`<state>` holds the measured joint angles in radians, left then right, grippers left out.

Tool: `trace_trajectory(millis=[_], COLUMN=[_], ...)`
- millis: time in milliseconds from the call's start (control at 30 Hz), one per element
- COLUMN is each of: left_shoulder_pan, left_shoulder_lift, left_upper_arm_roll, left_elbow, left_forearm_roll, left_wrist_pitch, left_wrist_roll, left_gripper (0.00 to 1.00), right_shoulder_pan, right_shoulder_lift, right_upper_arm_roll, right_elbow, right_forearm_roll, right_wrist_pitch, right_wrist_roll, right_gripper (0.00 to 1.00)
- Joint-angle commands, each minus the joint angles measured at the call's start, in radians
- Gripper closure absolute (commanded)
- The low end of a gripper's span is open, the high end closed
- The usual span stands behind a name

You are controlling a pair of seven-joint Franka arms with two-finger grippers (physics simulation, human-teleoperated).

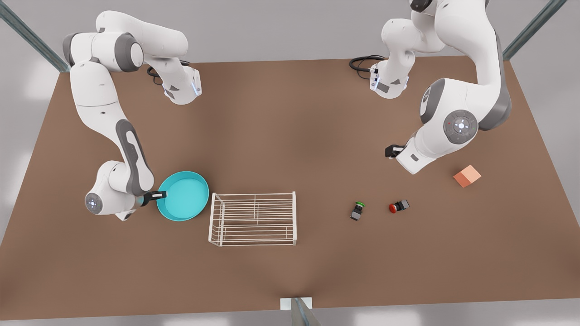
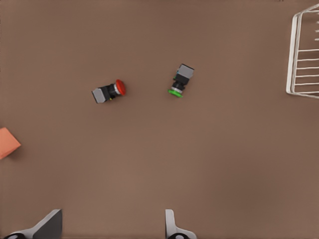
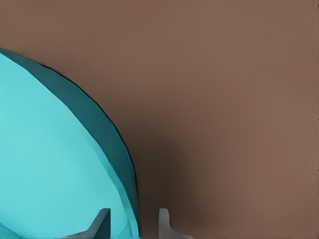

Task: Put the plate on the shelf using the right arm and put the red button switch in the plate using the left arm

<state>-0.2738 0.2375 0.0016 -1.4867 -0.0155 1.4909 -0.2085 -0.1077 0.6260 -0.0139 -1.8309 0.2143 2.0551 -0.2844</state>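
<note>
The turquoise plate [image 1: 186, 195] [image 3: 50, 164] lies on the table at the front view's left, beside the white wire shelf [image 1: 253, 218] [image 2: 301, 55]. My right gripper [image 1: 158, 195] [image 3: 132, 224] straddles the plate's near rim, one finger inside and one outside. It is open, with a strip of table showing between the outer finger and the rim. The red button switch [image 1: 398, 206] [image 2: 109, 91] lies on its side on the table at the front view's right. My left gripper [image 1: 390, 151] [image 2: 109, 226] hovers above and behind it, open wide and holding nothing.
A like switch with a green cap [image 1: 358, 210] [image 2: 180, 79] lies between the red one and the shelf. An orange cube [image 1: 467, 175] [image 2: 7, 143] sits farther toward the front view's right. The brown table [image 1: 290, 136] has open room in the middle.
</note>
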Motion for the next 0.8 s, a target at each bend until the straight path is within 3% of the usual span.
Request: trace_trajectory(millis=[0, 267, 633, 767], left_shoulder_pan=[0.001, 0.004, 0.010, 0.010], left_shoulder_lift=[-0.001, -0.004, -0.014, -0.015], left_upper_arm_roll=[0.001, 0.008, 0.043, 0.060], left_elbow=[0.000, 0.000, 0.000, 0.002], left_forearm_roll=[0.005, 0.005, 0.003, 0.002], left_wrist_pitch=[-0.005, -0.006, -0.008, -0.009], left_wrist_roll=[-0.085, -0.085, -0.161, -0.163], left_gripper=[0.00, 0.00, 0.00, 0.00], right_shoulder_pan=[-0.001, -0.001, -0.001, 0.003], right_shoulder_lift=[0.000, -0.006, -0.124, -0.204], right_upper_arm_roll=[0.000, 0.000, 0.005, 0.008], right_elbow=[0.001, -0.001, 0.010, 0.067], right_forearm_roll=[0.002, 0.002, 0.031, 0.060], right_wrist_pitch=[0.002, -0.013, -0.197, -0.362], right_wrist_roll=[-0.078, -0.104, -0.131, -0.130], right_gripper=[0.58, 0.75, 0.78, 0.78])
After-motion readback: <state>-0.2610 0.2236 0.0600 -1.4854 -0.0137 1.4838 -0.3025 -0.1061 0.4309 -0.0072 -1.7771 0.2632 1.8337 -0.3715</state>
